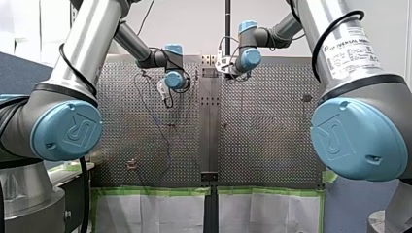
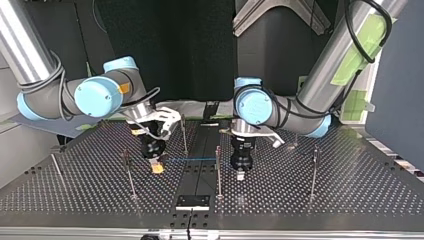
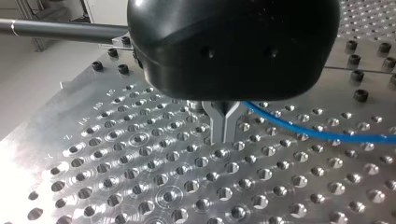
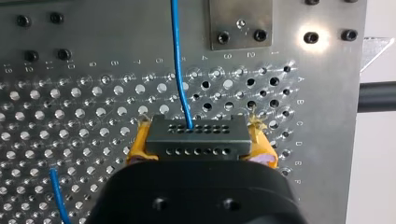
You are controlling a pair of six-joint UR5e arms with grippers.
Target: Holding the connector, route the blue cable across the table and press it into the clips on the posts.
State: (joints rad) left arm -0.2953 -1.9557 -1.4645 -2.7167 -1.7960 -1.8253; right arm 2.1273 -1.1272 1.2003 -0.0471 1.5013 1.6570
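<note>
My right gripper [image 4: 198, 129] is shut on a dark grey connector [image 4: 196, 142], with its yellow pads [image 4: 135, 151] on both ends. The blue cable [image 4: 180, 70] leaves the connector and runs away over the plate. In the top view it stretches level [image 2: 190, 160] from my right gripper [image 2: 157, 169] past a thin post [image 2: 217, 170] toward my left gripper [image 2: 241, 174]. My left gripper [image 3: 224, 135] has its metal fingers shut, tips just above the perforated table. The cable [image 3: 303, 133] comes out from behind them. I cannot tell whether it is pinched.
Several thin upright posts stand on the perforated table [image 2: 350, 190], among them one [image 2: 129, 172] near my right gripper and one [image 2: 313, 170] at the top view's right. A black plate [image 2: 192, 201] sits on the centre strip near the table's edge.
</note>
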